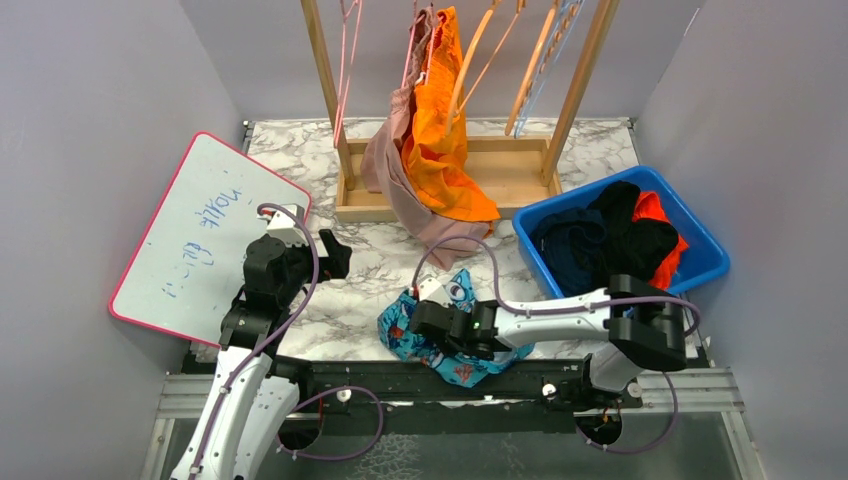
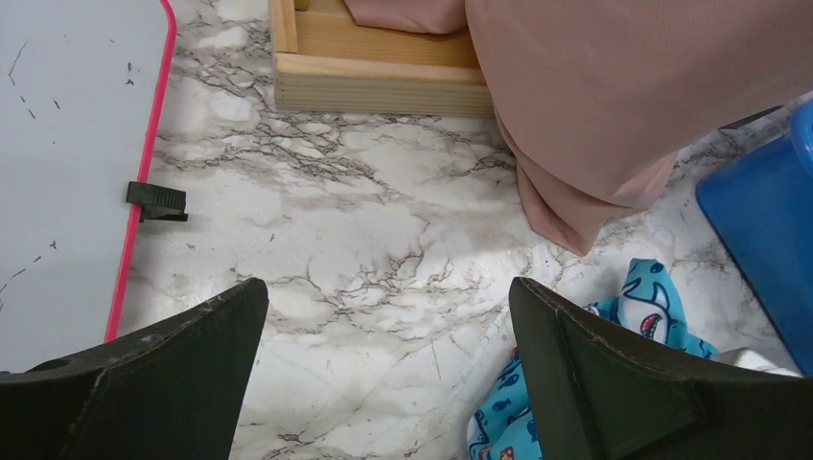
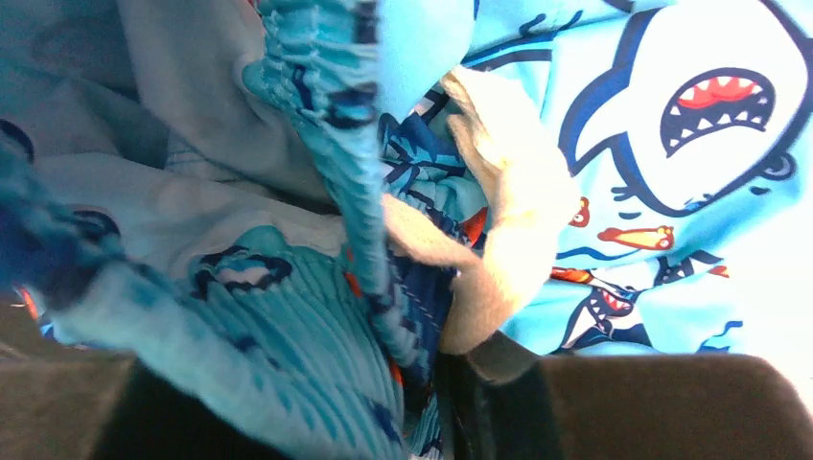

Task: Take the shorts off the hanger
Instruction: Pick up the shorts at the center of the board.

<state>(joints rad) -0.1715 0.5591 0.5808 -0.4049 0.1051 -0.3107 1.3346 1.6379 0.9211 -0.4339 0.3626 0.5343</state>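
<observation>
Right end effector (image 3: 383,376) pinching the blue shark-print shorts (image 1: 455,358) on the marble surface (image 2: 364,192). Left end effector (image 2: 386,297) spread wide above it.

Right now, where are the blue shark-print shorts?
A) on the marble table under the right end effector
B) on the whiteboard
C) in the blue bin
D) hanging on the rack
A: the top view shows the blue shark-print shorts lying crumpled on the marble table, with the right end effector down over them.
</observation>
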